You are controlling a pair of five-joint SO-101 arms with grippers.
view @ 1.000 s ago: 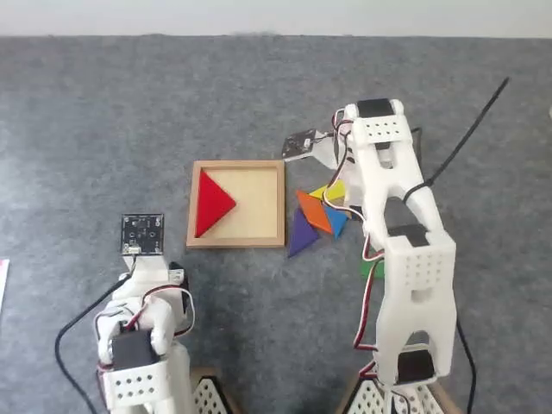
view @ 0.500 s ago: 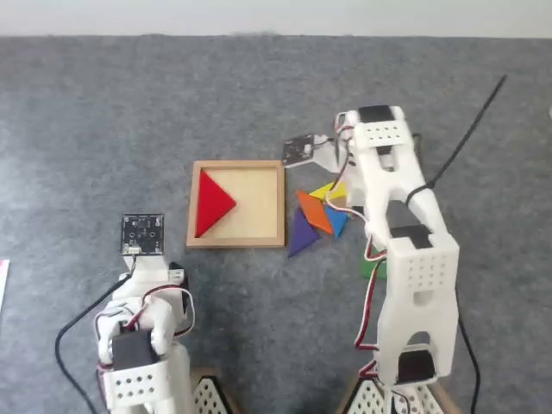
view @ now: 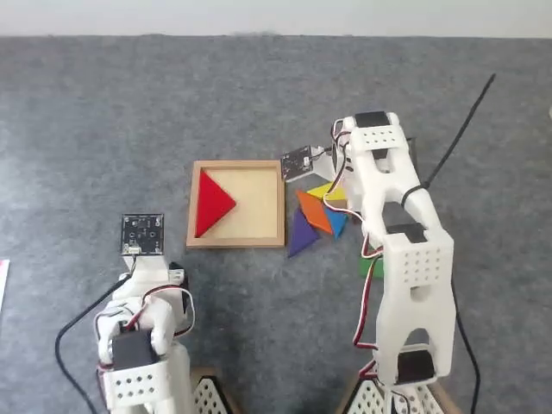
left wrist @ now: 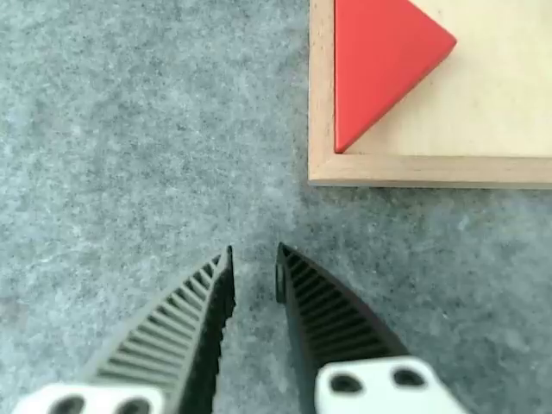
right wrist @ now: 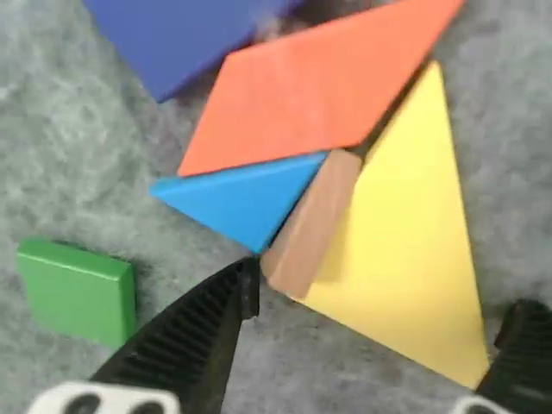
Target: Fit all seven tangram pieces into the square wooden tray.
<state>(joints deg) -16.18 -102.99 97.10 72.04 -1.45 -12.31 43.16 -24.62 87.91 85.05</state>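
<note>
The square wooden tray (view: 279,200) lies mid-table with a red triangle (view: 211,203) against its left side; the same tray (left wrist: 414,168) and red triangle (left wrist: 384,60) appear in the left wrist view. Just right of the tray lie loose pieces: orange parallelogram (view: 314,212), purple triangle (view: 301,233), yellow triangle (view: 330,191), blue triangle (view: 337,222), green square (view: 372,268). My right gripper (right wrist: 379,297) is open astride the yellow triangle (right wrist: 414,259), close over the orange parallelogram (right wrist: 319,82), blue triangle (right wrist: 237,197), a brown piece (right wrist: 309,226) and green square (right wrist: 73,289). My left gripper (left wrist: 254,256) hovers over carpet below the tray, nearly shut, holding nothing.
Grey carpet covers the table. The right arm (view: 405,259) stretches over the pieces' right side. The left arm (view: 142,336) rests at the lower left. Open carpet lies above and left of the tray.
The right arm's wrist has shifted slightly left and down toward the loose pieces. The left arm, the tray and the pieces have not moved.
</note>
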